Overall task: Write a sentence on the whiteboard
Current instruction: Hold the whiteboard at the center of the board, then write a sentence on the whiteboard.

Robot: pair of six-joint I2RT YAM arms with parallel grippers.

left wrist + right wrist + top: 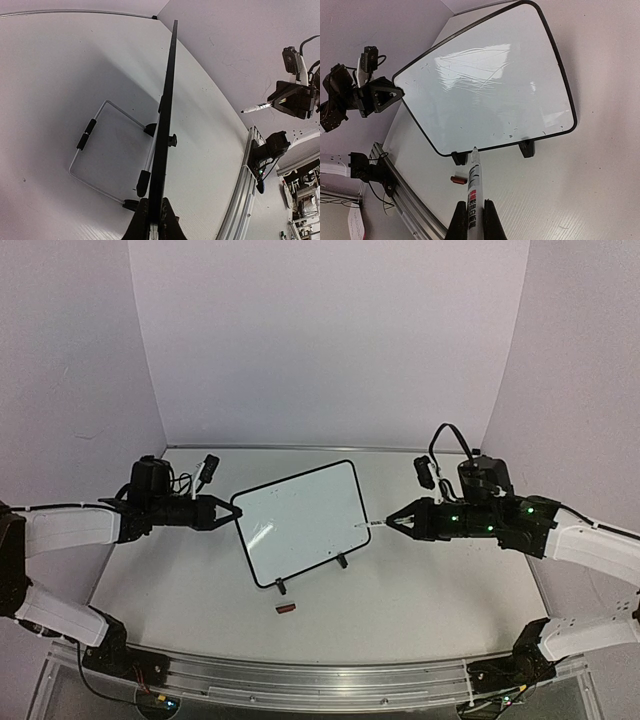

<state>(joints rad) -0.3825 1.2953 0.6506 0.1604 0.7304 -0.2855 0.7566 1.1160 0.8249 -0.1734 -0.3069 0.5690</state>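
The whiteboard (300, 520) stands tilted on its two black feet mid-table; its face is blank apart from faint smudges, and no sentence shows on it. My left gripper (228, 515) is shut on the board's left rim; in the left wrist view the board (167, 100) is edge-on between the left gripper's (156, 212) jaws. My right gripper (395, 523) is shut on a white marker (374, 525), uncapped, its tip just off the board's right edge. In the right wrist view the marker (474, 180) points at the board's (485, 90) lower rim from the gripper (473, 215).
A small red eraser lies on the table in front of the board, also in the right wrist view (458, 179). A wire stand (100, 145) props the board from behind. A metal rail (300, 680) runs along the near table edge. White walls enclose the table.
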